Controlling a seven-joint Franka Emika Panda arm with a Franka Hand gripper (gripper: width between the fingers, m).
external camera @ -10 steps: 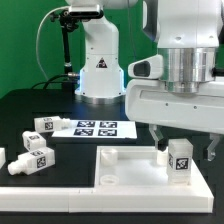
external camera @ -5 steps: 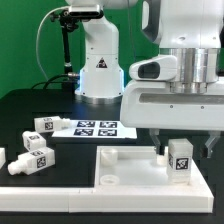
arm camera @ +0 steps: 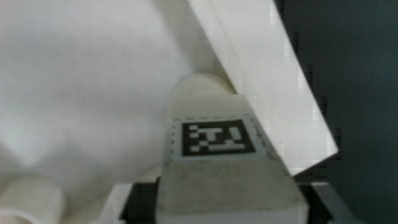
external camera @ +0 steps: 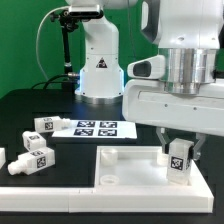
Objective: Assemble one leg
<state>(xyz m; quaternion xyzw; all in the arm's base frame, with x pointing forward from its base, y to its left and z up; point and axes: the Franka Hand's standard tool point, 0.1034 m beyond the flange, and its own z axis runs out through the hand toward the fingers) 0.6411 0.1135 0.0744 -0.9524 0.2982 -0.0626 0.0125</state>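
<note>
A white leg [external camera: 180, 160] with a square tag stands upright on the right part of the large white panel [external camera: 125, 172], close to its raised rim. My gripper [external camera: 180, 150] reaches down from above and is shut on this leg, one finger on each side. In the wrist view the leg [arm camera: 217, 140] fills the middle with its tag facing the camera. The dark fingers [arm camera: 150, 200] press its two sides, and the gripper [arm camera: 224, 206] is shut on it. The panel [arm camera: 89, 100] and its rim lie behind it.
Three more loose legs [external camera: 45, 125], [external camera: 36, 143], [external camera: 36, 161] lie on the black table at the exterior view's left. Another shows partly at the edge [external camera: 2, 158]. The marker board [external camera: 95, 128] lies behind the panel. The arm's base [external camera: 98, 70] stands at the back.
The gripper has closed on the leg, so the fingers now show closer together. The leg stays at the same spot on the panel.
</note>
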